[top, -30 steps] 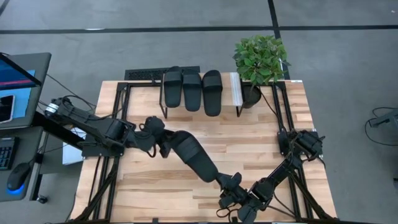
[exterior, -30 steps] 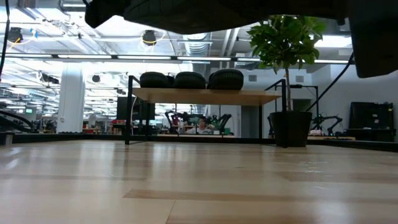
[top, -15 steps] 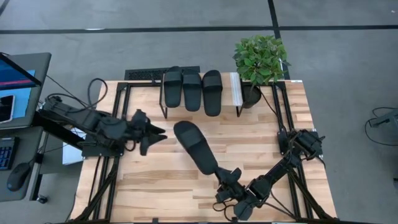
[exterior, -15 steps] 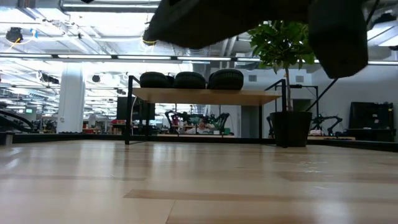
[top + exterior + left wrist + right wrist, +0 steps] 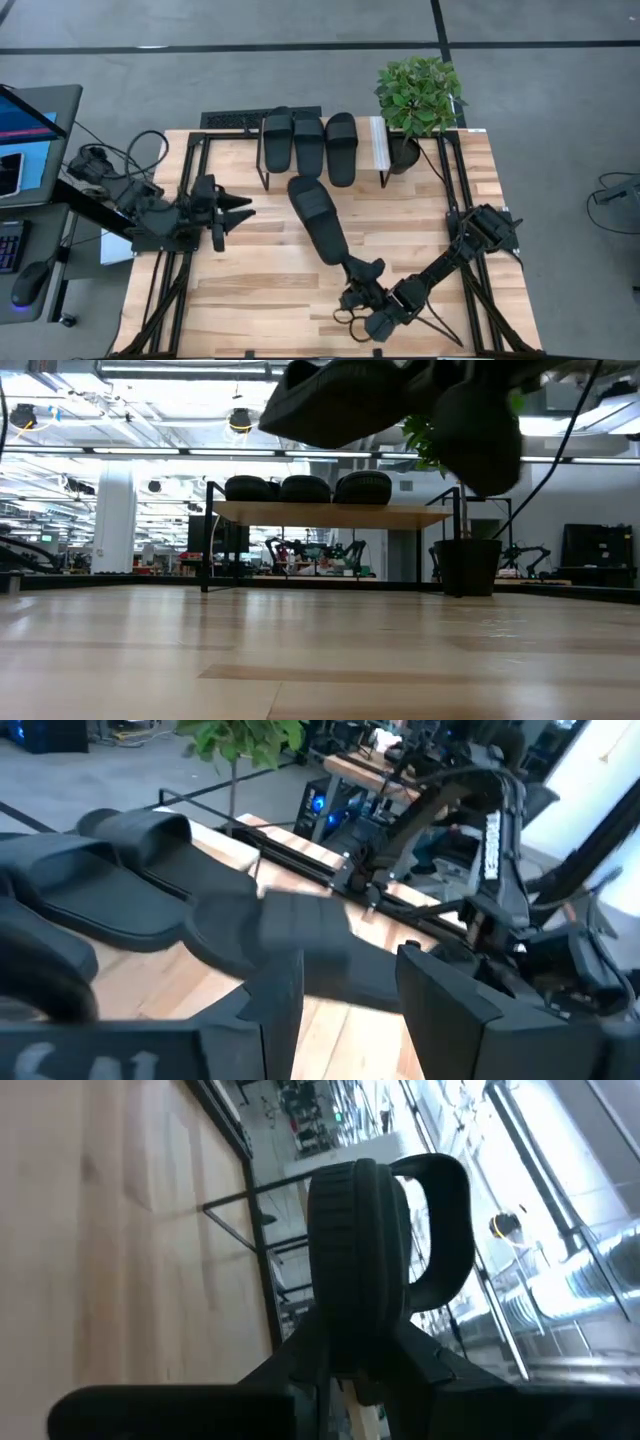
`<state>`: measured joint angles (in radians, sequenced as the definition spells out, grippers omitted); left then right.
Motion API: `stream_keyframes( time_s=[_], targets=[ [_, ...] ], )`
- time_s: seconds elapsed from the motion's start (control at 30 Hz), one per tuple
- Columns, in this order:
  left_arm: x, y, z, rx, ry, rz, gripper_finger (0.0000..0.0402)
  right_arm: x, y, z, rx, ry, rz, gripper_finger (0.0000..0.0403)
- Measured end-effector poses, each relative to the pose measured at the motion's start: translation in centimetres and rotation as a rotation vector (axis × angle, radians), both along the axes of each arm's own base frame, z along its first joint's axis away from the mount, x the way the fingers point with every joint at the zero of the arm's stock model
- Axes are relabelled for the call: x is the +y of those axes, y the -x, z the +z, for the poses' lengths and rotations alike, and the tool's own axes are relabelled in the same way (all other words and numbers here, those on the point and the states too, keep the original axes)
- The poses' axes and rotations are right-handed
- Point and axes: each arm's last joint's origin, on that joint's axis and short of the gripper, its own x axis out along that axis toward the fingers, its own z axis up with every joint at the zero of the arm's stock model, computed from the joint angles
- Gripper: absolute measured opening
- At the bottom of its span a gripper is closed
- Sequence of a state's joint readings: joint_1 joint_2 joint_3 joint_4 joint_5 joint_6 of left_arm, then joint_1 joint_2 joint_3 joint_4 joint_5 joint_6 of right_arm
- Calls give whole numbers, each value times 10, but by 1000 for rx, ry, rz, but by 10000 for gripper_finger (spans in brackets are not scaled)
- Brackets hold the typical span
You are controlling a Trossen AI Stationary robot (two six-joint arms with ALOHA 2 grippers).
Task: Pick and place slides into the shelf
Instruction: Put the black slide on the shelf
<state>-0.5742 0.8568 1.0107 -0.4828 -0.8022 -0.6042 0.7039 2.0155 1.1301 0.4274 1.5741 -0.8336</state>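
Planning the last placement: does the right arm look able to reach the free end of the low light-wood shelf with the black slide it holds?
Probably yes: the right gripper holds the fourth black slide aimed at the light-wood shelf, whose bare end beside three slides looks unobstructed.

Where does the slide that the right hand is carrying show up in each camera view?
High view: held slide, centre, just before the shelf.
Low view: top centre, above the shelf.
Left wrist view: dark, across the middle.
Right wrist view: edge-on, centre.
Shared landmark: potted plant.
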Motion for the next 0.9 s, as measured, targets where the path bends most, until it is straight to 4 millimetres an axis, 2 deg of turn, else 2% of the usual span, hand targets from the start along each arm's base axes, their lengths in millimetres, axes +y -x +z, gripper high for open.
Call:
stream_keyframes(
  time_s=[0.2,0.33,0.6,0.77,0.9],
  targets=[
    [-18,-7,-9,37,-38,-25,149,-21,-13,5,3,1,-60,48],
    [-23,-10,-12,52,-49,-39,149,-32,-14,27,-29,-24,-84,47],
    [-24,-9,-12,51,-51,-42,149,-43,8,92,-118,-93,-74,47],
    [-24,-9,-12,55,-56,-43,149,-53,22,114,-124,-99,-74,47],
    [-24,-9,-12,60,-61,-43,149,-63,35,124,-131,-104,-73,47]
  ],
)
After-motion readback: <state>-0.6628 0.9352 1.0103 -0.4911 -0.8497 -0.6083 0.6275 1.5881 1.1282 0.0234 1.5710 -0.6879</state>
